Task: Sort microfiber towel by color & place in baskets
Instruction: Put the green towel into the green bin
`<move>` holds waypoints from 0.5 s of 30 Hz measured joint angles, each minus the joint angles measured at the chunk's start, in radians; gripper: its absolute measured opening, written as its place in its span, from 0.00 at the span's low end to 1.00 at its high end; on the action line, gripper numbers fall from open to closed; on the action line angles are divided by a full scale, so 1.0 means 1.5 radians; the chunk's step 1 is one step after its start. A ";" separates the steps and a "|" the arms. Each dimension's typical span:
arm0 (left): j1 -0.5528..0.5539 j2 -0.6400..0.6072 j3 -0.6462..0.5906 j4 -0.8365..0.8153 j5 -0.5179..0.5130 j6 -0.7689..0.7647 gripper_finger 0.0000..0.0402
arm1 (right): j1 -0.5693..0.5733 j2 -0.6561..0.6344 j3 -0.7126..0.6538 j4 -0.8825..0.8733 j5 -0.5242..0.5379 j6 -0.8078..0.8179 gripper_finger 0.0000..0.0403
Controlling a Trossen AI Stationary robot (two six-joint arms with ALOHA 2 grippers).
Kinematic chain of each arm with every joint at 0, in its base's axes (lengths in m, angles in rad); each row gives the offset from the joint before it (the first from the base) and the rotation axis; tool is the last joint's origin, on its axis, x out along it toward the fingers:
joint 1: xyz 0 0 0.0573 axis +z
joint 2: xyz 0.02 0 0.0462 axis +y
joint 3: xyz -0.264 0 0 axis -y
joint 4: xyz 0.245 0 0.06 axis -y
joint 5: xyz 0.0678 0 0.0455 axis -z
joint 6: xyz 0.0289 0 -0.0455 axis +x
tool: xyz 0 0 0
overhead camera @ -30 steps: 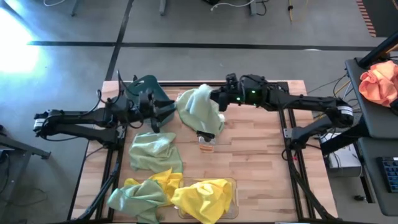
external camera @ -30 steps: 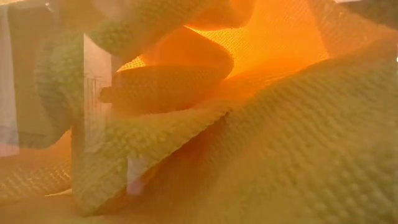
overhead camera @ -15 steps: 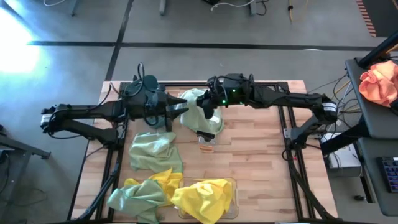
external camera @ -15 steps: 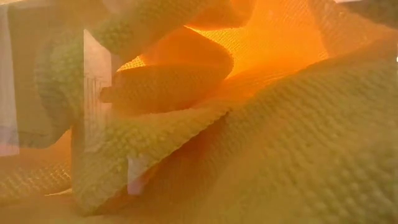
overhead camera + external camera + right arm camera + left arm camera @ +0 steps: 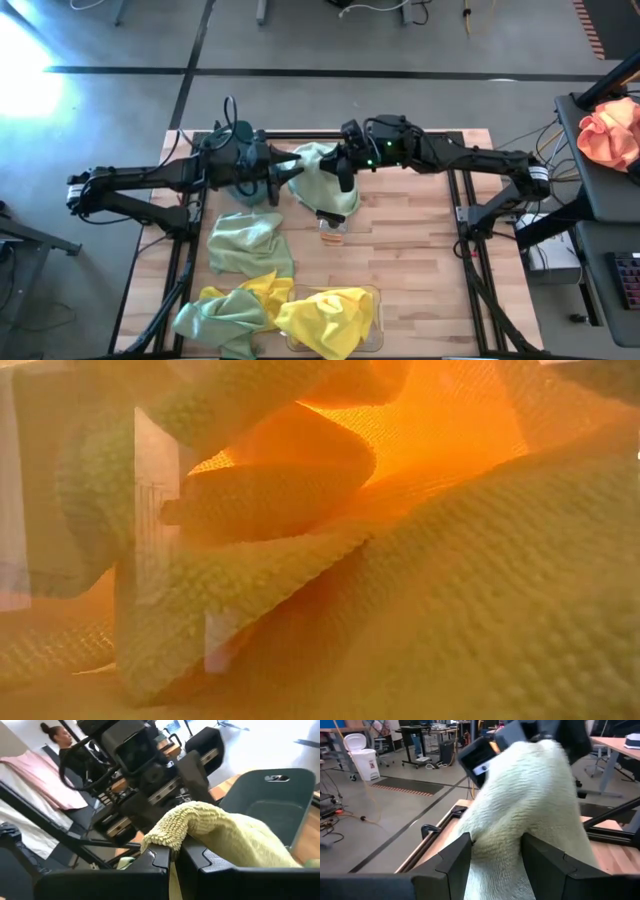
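Handover under way beside teal basket (image 5: 232,140): right gripper (image 5: 340,165) pinches green towel (image 5: 328,182); left gripper (image 5: 288,172) spread around its hanging fold. Next: left closes, right releases.

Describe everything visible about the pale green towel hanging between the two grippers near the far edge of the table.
The pale green towel is a soft, nubby microfiber cloth, bunched and draped rather than flat. The right gripper is shut on its upper fold, so it hangs down over the table. Its lower part hangs between the fingers of the left gripper, which stand open on either side of it. It hangs beside the teal basket; its bottom edge reaches a small amber-and-black object, contact unclear.
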 joint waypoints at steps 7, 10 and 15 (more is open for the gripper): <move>0.003 0.014 0.000 0.023 -0.001 -0.001 0.39 | 0.000 0.001 0.000 0.000 -0.001 -0.005 0.02; 0.004 0.026 -0.001 0.042 -0.003 -0.007 0.39 | 0.000 0.000 0.000 0.001 -0.001 -0.006 0.02; 0.004 0.045 -0.001 0.063 -0.003 -0.025 0.37 | -0.001 0.000 0.000 -0.001 -0.001 -0.010 0.02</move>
